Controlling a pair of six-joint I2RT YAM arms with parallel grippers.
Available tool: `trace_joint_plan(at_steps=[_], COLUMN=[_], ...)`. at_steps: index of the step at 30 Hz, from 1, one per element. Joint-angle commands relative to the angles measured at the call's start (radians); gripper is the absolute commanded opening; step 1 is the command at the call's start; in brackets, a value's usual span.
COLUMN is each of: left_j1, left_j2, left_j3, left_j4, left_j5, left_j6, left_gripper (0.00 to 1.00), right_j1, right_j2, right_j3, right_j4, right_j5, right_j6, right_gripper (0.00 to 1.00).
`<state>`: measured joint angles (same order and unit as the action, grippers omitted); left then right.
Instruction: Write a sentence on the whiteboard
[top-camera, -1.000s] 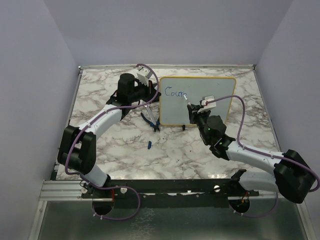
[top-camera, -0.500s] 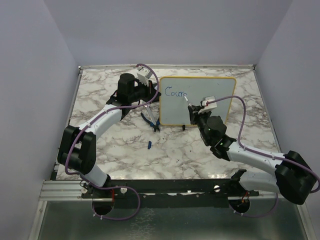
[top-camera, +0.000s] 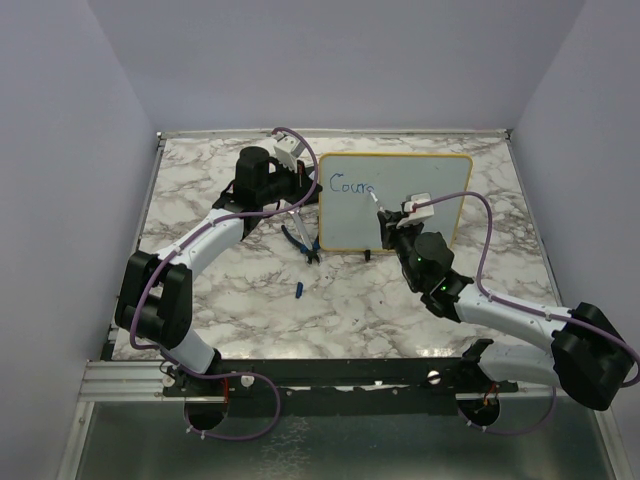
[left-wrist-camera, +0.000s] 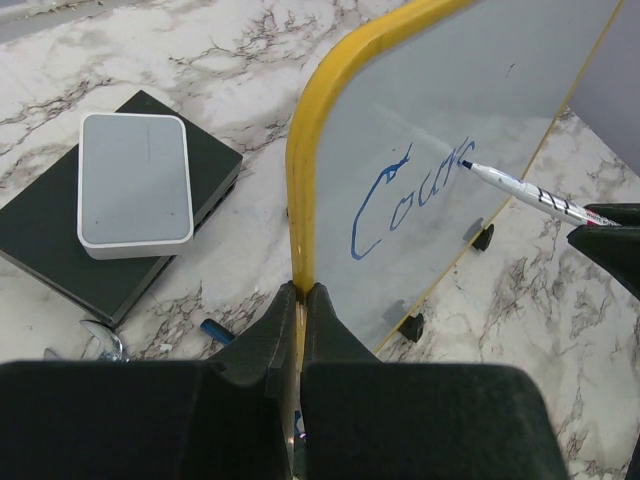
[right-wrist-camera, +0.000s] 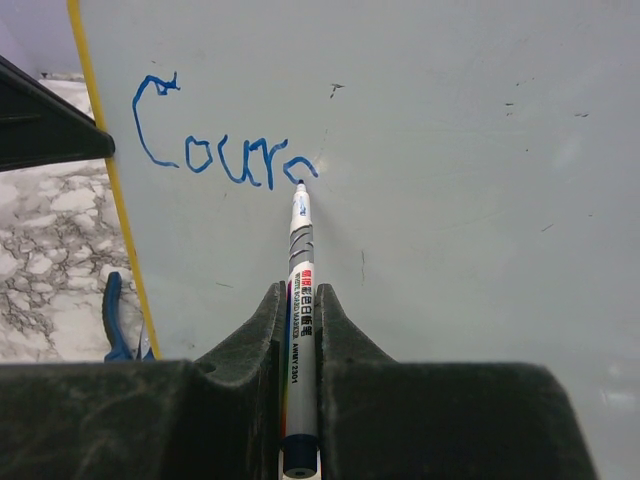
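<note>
The whiteboard (top-camera: 420, 190), white with a thin yellow frame, stands upright at the back of the table. Blue letters run along its upper left. My left gripper (left-wrist-camera: 300, 292) is shut on the board's yellow left edge (left-wrist-camera: 300, 200); it shows in the top view (top-camera: 305, 178) too. My right gripper (right-wrist-camera: 300, 295) is shut on a white marker (right-wrist-camera: 300, 270), whose blue tip touches the board at the end of the last letter. The marker also shows in the left wrist view (left-wrist-camera: 520, 190). The right gripper sits in front of the board (top-camera: 390, 228).
A small grey-and-black box (left-wrist-camera: 130, 190) lies left of the board. Blue-handled pliers (top-camera: 300, 240) lie by the board's lower left corner, and a small blue cap (top-camera: 299, 290) lies nearer on the marble table. The board's black feet (left-wrist-camera: 485, 238) rest on the table.
The marker tip has slid slightly right and down along the board, lengthening the last blue letter. The left gripper and board have not moved.
</note>
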<state>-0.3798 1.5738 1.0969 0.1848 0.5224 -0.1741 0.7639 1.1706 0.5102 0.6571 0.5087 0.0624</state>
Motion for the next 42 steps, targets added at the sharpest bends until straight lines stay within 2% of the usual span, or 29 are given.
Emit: trace_joint_plan(at_steps=[1,42], left_j1=[-0.010,-0.009], left_j2=[-0.019,-0.020], left_j3=[-0.002,-0.002], left_j4=[-0.028,-0.027], left_j5=[0.019,0.019], left_j6=[0.010,0.010], left_gripper=[0.00,0.00], right_j1=[-0.007,-0.006], right_j2=[-0.005,-0.017], right_j3=[0.026,-0.026], right_j4=[0.023,-0.033], right_j5=[0.057,0.077], right_j6=[-0.036,0.017], right_gripper=[0.01,0.01])
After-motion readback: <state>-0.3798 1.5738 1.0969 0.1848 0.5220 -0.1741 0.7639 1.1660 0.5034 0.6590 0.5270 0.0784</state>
